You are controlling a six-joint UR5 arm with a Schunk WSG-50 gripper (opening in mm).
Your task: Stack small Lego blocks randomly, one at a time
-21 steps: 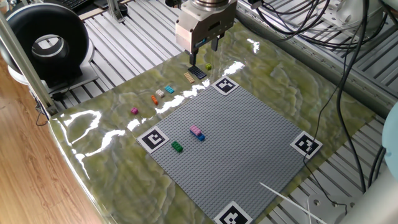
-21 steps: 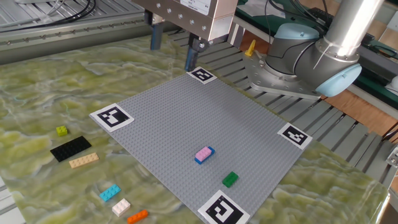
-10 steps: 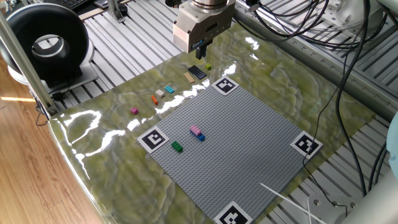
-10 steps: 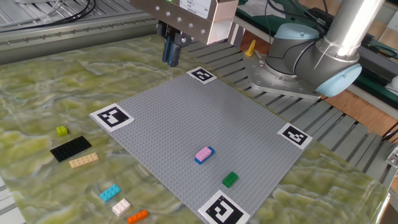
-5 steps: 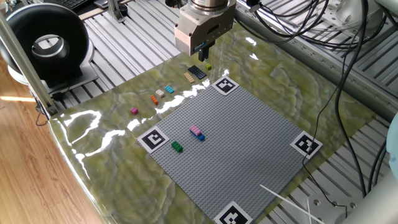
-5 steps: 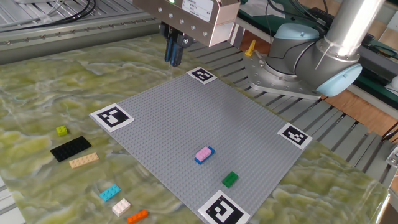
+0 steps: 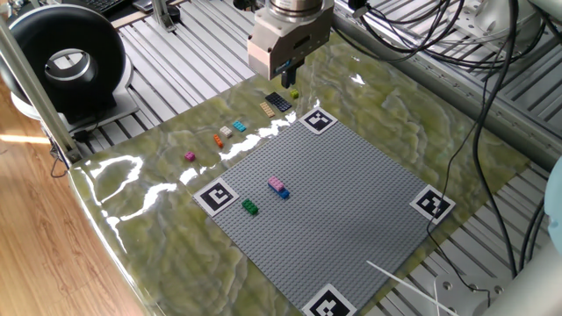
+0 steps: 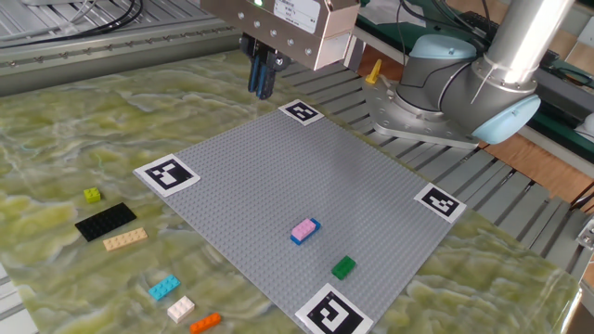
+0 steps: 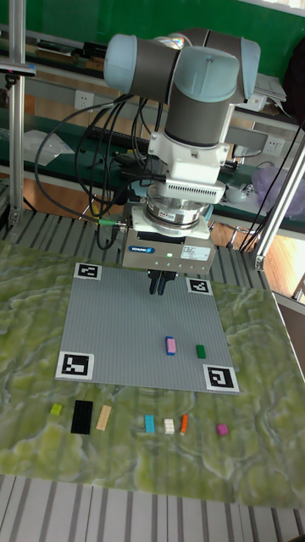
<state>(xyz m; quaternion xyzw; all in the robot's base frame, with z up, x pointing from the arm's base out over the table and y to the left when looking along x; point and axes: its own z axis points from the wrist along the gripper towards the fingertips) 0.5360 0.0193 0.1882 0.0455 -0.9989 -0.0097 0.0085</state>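
Single grey UR5 arm (image 9: 196,80) with pale blue joint caps, reaching over the table from its base (image 8: 436,97) at the far side. Wrist vertical, tool pointing straight down. Ribbed silver flange above a white-and-silver box-shaped gripper body (image 9: 165,251), small green indicator light on its front face. Two-finger gripper (image 8: 261,91) held high, well clear of the surface. Dark slim fingers (image 7: 287,74) nearly closed, a narrow gap, nothing between them. Black cables (image 9: 114,144) loop from the forearm down to the wrist.
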